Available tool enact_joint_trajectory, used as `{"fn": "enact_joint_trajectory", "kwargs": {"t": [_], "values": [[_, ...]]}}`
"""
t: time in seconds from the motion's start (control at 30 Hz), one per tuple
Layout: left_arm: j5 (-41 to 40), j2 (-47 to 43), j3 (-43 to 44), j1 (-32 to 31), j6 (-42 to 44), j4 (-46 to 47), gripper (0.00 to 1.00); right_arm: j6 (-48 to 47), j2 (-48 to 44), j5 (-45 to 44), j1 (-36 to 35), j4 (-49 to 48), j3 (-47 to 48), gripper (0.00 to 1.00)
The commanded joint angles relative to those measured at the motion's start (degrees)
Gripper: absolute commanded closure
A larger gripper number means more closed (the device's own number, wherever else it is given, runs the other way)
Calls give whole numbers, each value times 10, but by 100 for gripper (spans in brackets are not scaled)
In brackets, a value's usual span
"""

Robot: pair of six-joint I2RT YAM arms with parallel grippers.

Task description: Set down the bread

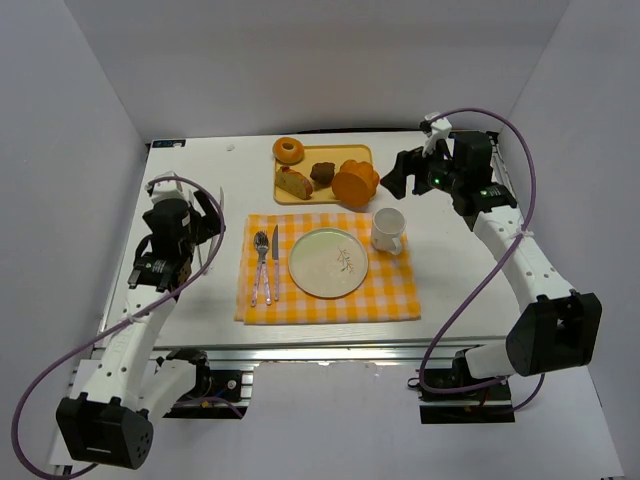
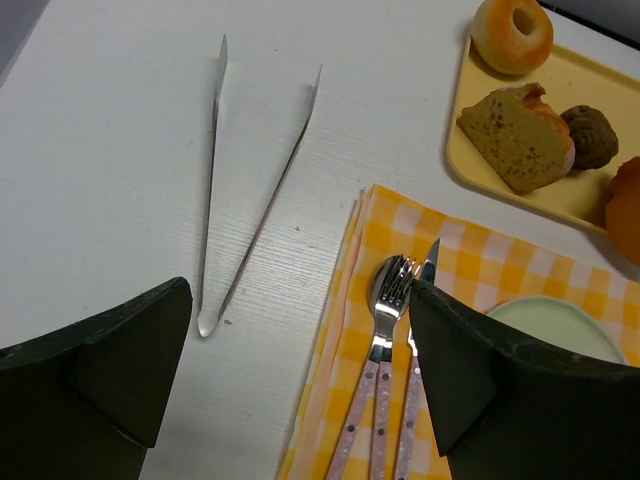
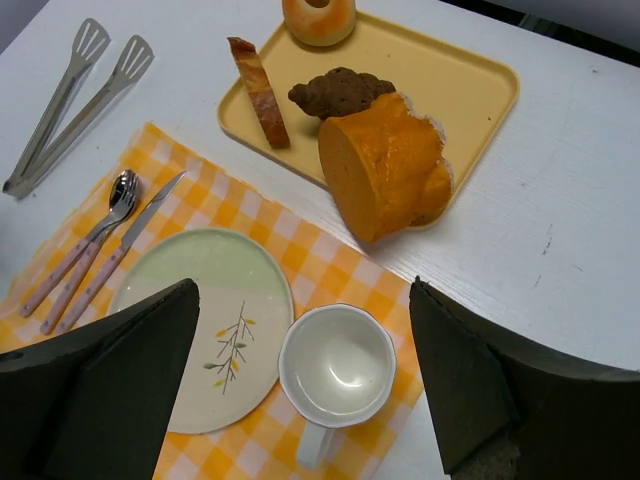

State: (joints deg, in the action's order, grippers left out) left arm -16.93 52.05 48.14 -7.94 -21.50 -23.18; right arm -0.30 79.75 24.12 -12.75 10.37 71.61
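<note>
Several breads lie on a yellow tray (image 1: 350,153) at the back: a big orange loaf (image 1: 355,182) (image 3: 385,170), a toasted slice (image 1: 294,183) (image 2: 515,135), a dark brown bun (image 1: 322,172) (image 3: 340,92) and a ring-shaped roll (image 1: 289,150) (image 2: 512,32). A pale green plate (image 1: 328,262) (image 3: 215,290) rests bare on the checked placemat. My left gripper (image 1: 205,225) (image 2: 300,290) hangs open above the table left of the mat, holding nothing. My right gripper (image 1: 395,178) (image 3: 305,290) is open and hovers right of the tray, above the mug.
Metal tongs (image 2: 208,318) (image 3: 132,58) lie on the white table left of the yellow checked placemat (image 1: 330,305). A fork, spoon and knife (image 1: 265,265) (image 2: 395,290) sit on the mat's left side. A white mug (image 1: 388,230) (image 3: 338,362) stands right of the plate.
</note>
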Motion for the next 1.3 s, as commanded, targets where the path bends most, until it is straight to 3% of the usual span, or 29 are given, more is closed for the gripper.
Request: {"fn": "enact_joint_trajectory", "kwargs": {"t": [0.0, 0.07, 0.1, 0.17, 0.2, 0.23, 0.27, 0.3, 0.33, 0.37, 0.4, 0.43, 0.47, 0.53, 0.57, 0.87, 1.07, 1.27], "values": [[35, 14, -4, 12, 10, 15, 3, -19, -28, 30, 8, -22, -5, 11], [63, 23, -12, 22, 12, 23, 11, -91, -41, 112, 20, -21, -33, 11], [78, 29, -15, 30, 15, 25, 32, -200, -44, 223, 32, 0, -38, 12], [131, 51, -23, 57, 20, 29, 70, -295, -52, 323, 33, 63, -57, 35], [149, 60, -24, 68, 29, 28, 100, -350, -53, 392, 33, 77, -62, 49], [163, 71, -26, 77, 36, 25, 100, -373, -53, 425, 33, 90, -67, 81], [192, 89, -29, 103, 43, 23, 100, -398, -52, 446, 32, 119, -70, 93], [196, 97, -31, 108, 57, 22, 100, -404, -50, 453, 27, 123, -73, 98], [198, 108, -32, 113, 70, 21, 100, -404, -47, 451, 26, 125, -75, 95], [190, 120, -29, 115, 80, 12, 98, -405, -47, 450, 25, 126, -79, 80], [181, 149, -24, 115, 98, 7, 84, -404, -46, 449, 24, 130, -83, 56], [177, 162, -21, 115, 109, 1, 48, -405, -45, 446, 23, 134, -84, 17], [158, 176, -15, 115, 118, -2, 39, -409, -44, 444, 21, 135, -85, 11], [156, 211, -13, 115, 150, 6, 24, -418, -46, 431, 19, 148, -84, 11], [155, 223, -13, 115, 159, 17, 10, -418, -46, 427, 19, 146, -87, 11], [152, 370, 29, 116, 254, 81, 8, -400, -53, 407, 19, 125, -105, 10], [194, 473, 84, 136, 240, 133, 14, -388, -54, 394, 19, 119, -104, 11], [216, 489, 82, 147, 240, 134, 22, -386, -54, 384, 20, 120, -101, 11]]}}
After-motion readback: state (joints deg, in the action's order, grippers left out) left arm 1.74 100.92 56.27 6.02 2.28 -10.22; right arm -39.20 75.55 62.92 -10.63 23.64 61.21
